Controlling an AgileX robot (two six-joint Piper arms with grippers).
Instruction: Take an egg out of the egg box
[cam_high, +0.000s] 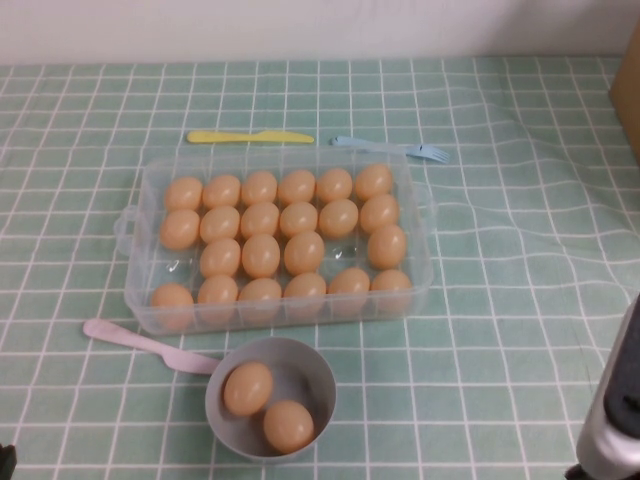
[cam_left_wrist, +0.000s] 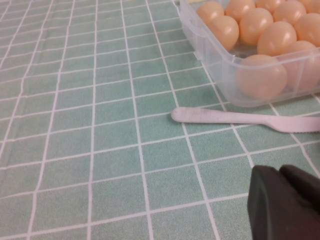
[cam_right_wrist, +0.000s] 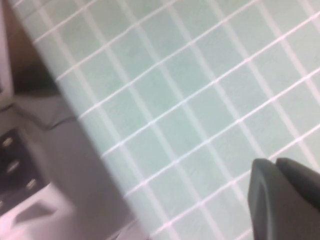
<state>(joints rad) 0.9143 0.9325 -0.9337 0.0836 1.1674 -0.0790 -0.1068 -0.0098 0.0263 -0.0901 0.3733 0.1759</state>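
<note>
Green cloth checked with thin white lines covers the table (cam_high: 520, 300), running back to a pale wall. At its middle sits the egg box (cam_high: 135, 285), a clear plastic tray with rounded corners and small side handles, holding twenty-two orange-tan eggs in four rows: six at the back, six next, four in the third row and six at the front. Just in front of the tray stands a round grey bowl (cam_high: 318, 375) with two more eggs lying side by side. A pink plastic knife (cam_high: 140, 343) lies before the tray's front left corner, its tip reaching the bowl; a yellow knife (cam_high: 250, 137) and a pale blue fork (cam_high: 392, 148) lie just behind the tray. The left gripper (cam_left_wrist: 285, 202) hangs low over bare cloth, with the pink knife and the tray's corner ahead of it and well clear; its dark fingers look pressed together, holding nothing. The right gripper (cam_right_wrist: 286, 200) hovers over the cloth near the table's edge, far from the tray; it is closed.
</note>
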